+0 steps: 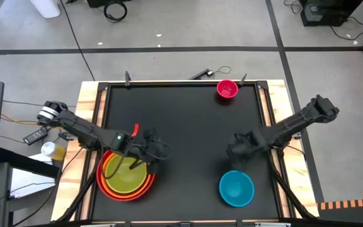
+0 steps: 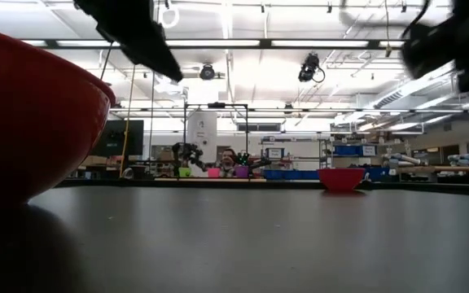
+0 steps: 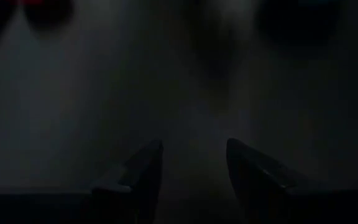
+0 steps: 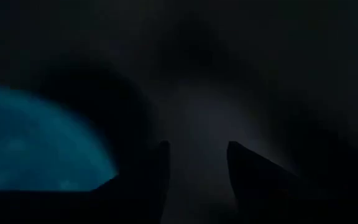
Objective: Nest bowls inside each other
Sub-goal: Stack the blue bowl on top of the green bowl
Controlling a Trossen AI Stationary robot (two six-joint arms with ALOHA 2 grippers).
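Three bowls sit nested at the near left: a yellow-green bowl (image 1: 126,174) inside an orange one, inside a red bowl (image 1: 109,187) that rests on the black table. The red bowl (image 2: 31,114) fills the low view's left. A blue bowl (image 1: 236,188) stands on the table at the near right. A small magenta bowl (image 1: 227,89) stands near the far edge. My left gripper (image 1: 158,155) hovers open by the stack's far right rim, with nothing between its fingers (image 3: 143,168). My right gripper (image 1: 237,154) hangs open just beyond the blue bowl (image 4: 36,143), pointing down.
A raised wooden frame (image 1: 88,107) borders the black table. A dark tool with a cable (image 1: 201,74) lies past the far edge. A remote and a bottle (image 1: 50,150) lie off the left side. The table's middle is bare black surface (image 1: 188,132).
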